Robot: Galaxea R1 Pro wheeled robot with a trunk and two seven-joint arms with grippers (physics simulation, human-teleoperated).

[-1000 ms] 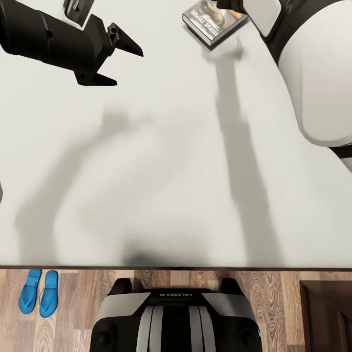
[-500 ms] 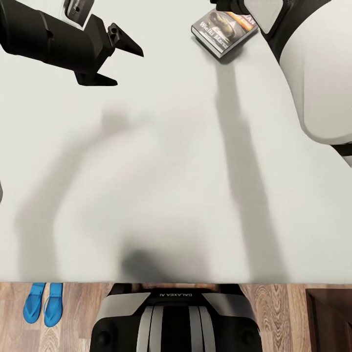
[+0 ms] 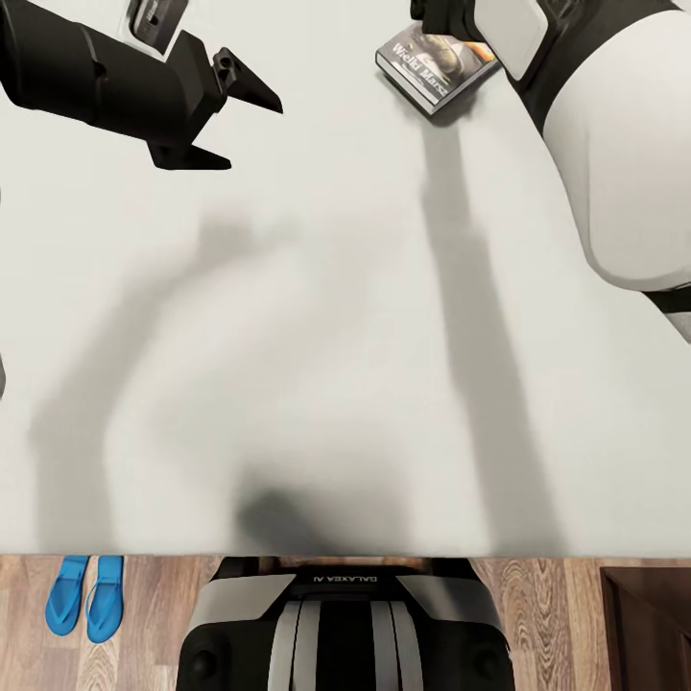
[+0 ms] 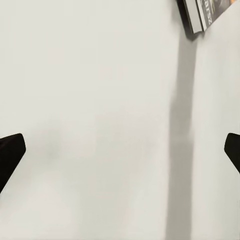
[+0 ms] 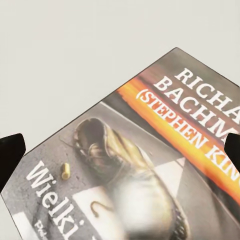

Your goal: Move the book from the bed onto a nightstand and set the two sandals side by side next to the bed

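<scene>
Nearest, two blue sandals [image 3: 82,597] lie side by side on the wood-plank floor [image 3: 547,624] beside the bed [image 3: 336,317]. Over the mattress the left gripper [image 3: 235,120] hangs with jaws spread wide, empty. Farther on, the book [image 3: 437,67] lies on the mattress under the right gripper [image 5: 120,145], whose fingertips stand wide apart; this camera reads the cover: a shoe, "Bachman".

Bright, even, diffuse light, no glare on the pale mattress [image 3: 317,317]. Soft-edged arm shadows fall w/ a long grey streak running from the book [image 3: 437,67] at 1 o'clock down toward 5, plus a broader smudge at 8–9 o'clock. Darkest patch at 6, near the bed edge. Right wrist view: book cover [image 5: 150,165] sharp up top, a blurred spot low-centre.
</scene>
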